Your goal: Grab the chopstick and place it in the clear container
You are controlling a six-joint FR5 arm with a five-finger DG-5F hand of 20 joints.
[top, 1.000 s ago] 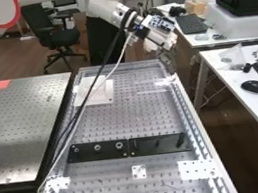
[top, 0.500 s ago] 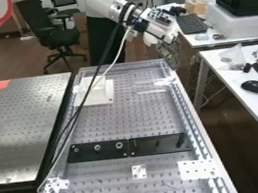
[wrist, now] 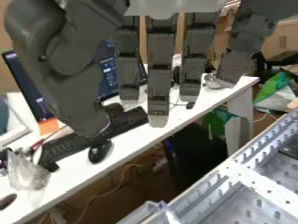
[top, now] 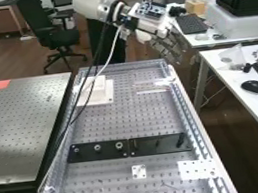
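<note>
The red-ringed arm joint, at the upper left of the frame a second ago, is out of the high view now, and the white arm (top: 111, 11) slants in from the top. The robot hand (top: 166, 45) has swung a little higher and turned; its fingers, bunched near the bench's far right corner before, now fan out past that corner. In the wrist view they hang straight and apart, with the thumb (wrist: 76, 95) off to one side. On the bench (top: 125, 120), pale thin strips (top: 150, 86) lie in the upper middle of the frame, where they lay before; whether they include the chopstick, I cannot tell. The black plates (top: 129, 147) stay put.
</note>
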